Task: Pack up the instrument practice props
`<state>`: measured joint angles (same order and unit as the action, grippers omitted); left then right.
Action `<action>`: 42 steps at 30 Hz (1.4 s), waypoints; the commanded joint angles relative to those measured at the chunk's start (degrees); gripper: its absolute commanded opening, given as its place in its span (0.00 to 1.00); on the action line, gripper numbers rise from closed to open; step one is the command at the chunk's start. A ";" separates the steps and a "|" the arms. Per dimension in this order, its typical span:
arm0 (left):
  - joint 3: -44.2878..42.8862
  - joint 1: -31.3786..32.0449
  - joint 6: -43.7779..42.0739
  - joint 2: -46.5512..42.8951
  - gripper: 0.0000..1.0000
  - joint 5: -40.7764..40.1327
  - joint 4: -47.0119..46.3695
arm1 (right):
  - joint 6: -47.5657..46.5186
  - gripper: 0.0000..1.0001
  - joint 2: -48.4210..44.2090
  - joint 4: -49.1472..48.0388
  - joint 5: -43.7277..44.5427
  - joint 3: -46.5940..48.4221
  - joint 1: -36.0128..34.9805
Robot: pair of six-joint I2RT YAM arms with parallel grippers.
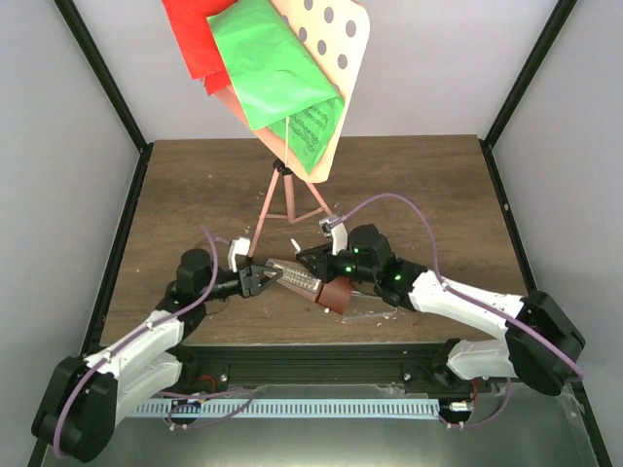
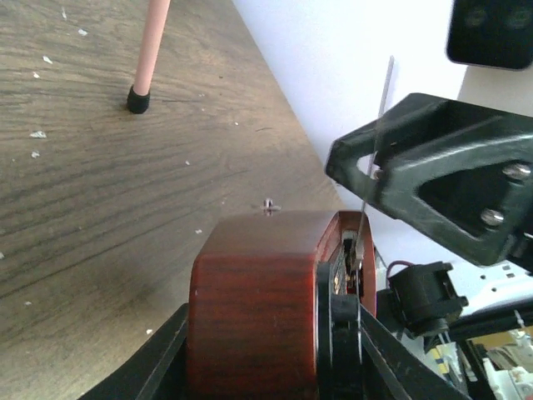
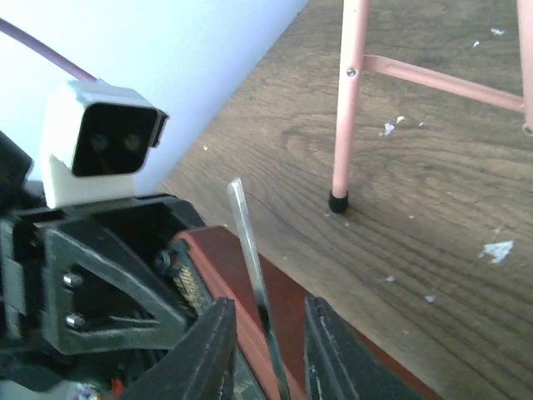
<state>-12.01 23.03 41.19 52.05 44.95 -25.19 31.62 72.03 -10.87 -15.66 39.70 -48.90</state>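
The metronome (image 1: 310,282) is seen tipped on its side near the front of the bench (image 1: 195,185), between the two arms and just in front of the feet of the pink music stand (image 1: 289,195). Its long axis is laid slantwise across the bench: the paler end is turned left and slightly away, toward the left tool (image 1: 265,280), and the dark reddish-brown end is turned right and toward the near edge. It is lifted clear of the wood. The left tool is pressed against both flanks of the body, pinching it. The right tool (image 3: 268,310) is slightly spread, with the thin metal pendulum rod (image 3: 250,250) standing in the gap. The stand is upright behind, and its dotted desk (image 1: 341,49) is covered by the green sheet (image 1: 273,68) and the red sheet (image 1: 195,39)
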 commanded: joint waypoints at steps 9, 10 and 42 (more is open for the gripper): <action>-25.82 0.97 -18.41 3.68 0.00 -4.63 35.21 | -4.31 1.00 -14.95 10.31 13.24 1.12 -0.49; -27.93 0.97 -20.30 4.14 0.00 -4.99 37.80 | -3.80 1.00 -16.70 11.59 14.49 0.46 -0.50; -35.46 21.66 -57.48 12.17 0.14 -36.48 43.97 | 11.84 1.00 -24.24 15.87 21.57 -17.58 -0.44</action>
<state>-46.52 44.10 -15.46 63.29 8.03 23.40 40.84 47.46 8.29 5.87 23.38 -48.99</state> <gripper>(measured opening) 0.382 0.999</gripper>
